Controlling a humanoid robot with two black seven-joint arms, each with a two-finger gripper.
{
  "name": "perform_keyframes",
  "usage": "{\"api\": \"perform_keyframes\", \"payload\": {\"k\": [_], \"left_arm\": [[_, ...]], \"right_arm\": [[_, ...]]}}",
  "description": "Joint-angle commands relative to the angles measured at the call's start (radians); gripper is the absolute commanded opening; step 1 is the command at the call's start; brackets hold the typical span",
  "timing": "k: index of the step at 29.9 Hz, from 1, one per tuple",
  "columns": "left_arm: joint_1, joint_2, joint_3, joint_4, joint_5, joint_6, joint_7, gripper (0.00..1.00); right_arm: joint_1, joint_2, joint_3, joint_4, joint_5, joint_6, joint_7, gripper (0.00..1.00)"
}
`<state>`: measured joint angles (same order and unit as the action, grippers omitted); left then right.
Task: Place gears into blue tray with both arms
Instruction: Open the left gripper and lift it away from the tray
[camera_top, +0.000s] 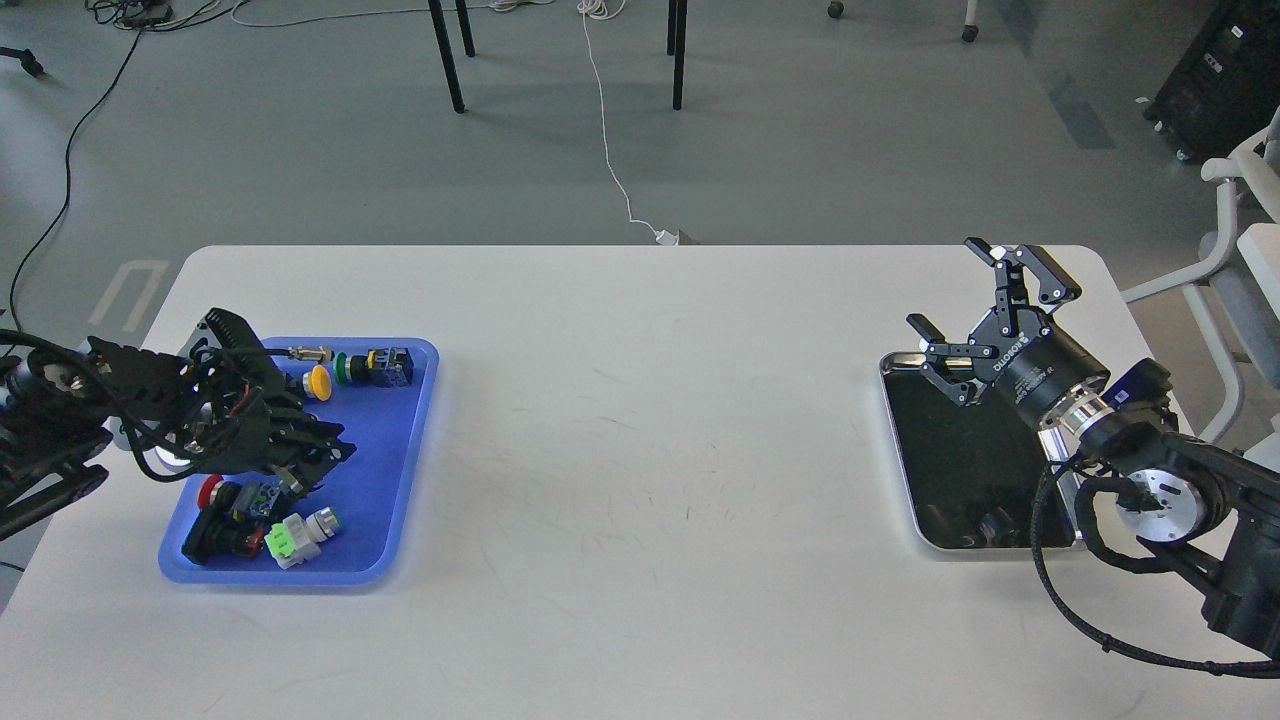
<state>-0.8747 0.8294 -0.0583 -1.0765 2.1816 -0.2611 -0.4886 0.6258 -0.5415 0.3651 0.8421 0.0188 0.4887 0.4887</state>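
Blue tray: the blue tray (395, 480) sits at the left end of the white table (640, 450), already holding push-button switches, among them a yellow-capped one (318, 382), a green-ringed one (352, 368) and a red-capped one (209, 490).

Silver tray: the silver tray (900, 470) with the black inside lies well apart at the right end of the table. Something small, dark and round shows near its lower edge (992, 524); that may be one of the gears, but black on black it is too hard to tell.

Gears: none can be made out for certain anywhere, neither in the blue tray nor on the bare tabletop.

Left gripper: the left gripper (325, 455) hangs low over the middle of the blue tray, dark and bunched among its cables. Its fingers cannot be told apart, so I cannot say whether it holds anything.

Right gripper: the right gripper (985, 310) is raised over the far end of the silver tray, fingers spread wide with nothing between them.

Handling, as a guess: such gears would be light, stiff and not fragile, but thin and flat, so easy to slide or flip under a finger.

Where to hold: likely across the raised centre hub or the rim, with the fingers coming straight down and closing narrow.

Risk: a smooth tray floor may let a gear skate away before the pinch closes.
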Motion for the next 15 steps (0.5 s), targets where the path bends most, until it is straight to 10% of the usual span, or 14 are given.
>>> {"api": "perform_keyframes", "payload": {"k": [1,15], "left_arm": [[0.002,0.0,0.0,0.004,0.0,0.0,0.0,0.66],[0.005,-0.064,-0.297,-0.008,-0.349,0.043,0.0,0.98]], "right_arm": [[0.0,0.0,0.0,0.0,0.0,0.0,0.0,0.99],[0.009,0.0,0.0,0.0,0.0,0.0,0.0,0.99]]}}
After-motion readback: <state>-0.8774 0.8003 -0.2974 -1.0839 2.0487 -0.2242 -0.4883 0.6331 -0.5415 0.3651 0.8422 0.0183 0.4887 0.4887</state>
